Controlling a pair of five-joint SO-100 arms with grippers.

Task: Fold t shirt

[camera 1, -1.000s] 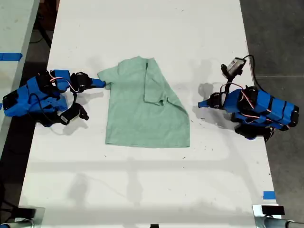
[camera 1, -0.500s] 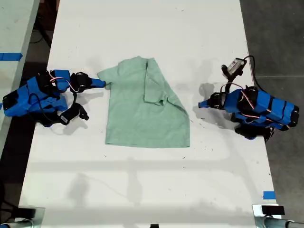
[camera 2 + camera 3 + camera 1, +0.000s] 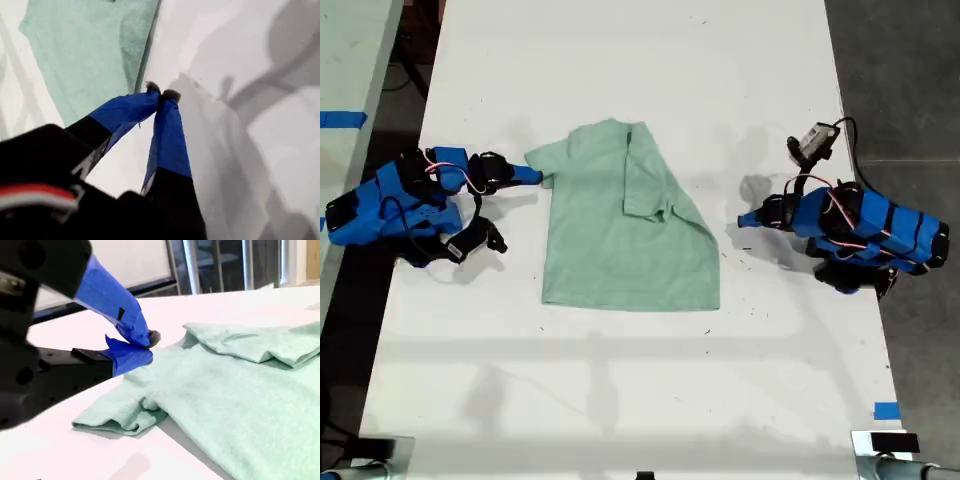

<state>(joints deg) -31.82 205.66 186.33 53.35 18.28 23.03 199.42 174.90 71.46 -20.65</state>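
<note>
risk, sleeve side: my second gripper [image 3: 135,347] sits at the t shirt's [image 3: 620,225] sleeve on the exterior view's left, blue fingertips pressed together with no cloth visibly caught between them. if i lift from here i judge it comes up empty, or snags only the hem and drags the whole shirt across the table [image 3: 620,400] instead of folding it.

risk, far side: my first gripper [image 3: 162,95] hovers over bare table on the exterior view's right, just off the shirt's edge, tips meeting, holding nothing. with nothing pinning that side, a sideways pull likely undoes the fold already made.

risk, fabric: light cloth, probably slips from a shallow pinch.

item: t shirt, pale mint green, plain. lies flat near the table's middle, between the two arms. the sleeve side at the exterior view's right is already folded over the body, leaving a diagonal edge; the other sleeve lies out flat, slightly rumpled at its hem. lower hem is straight.
</note>
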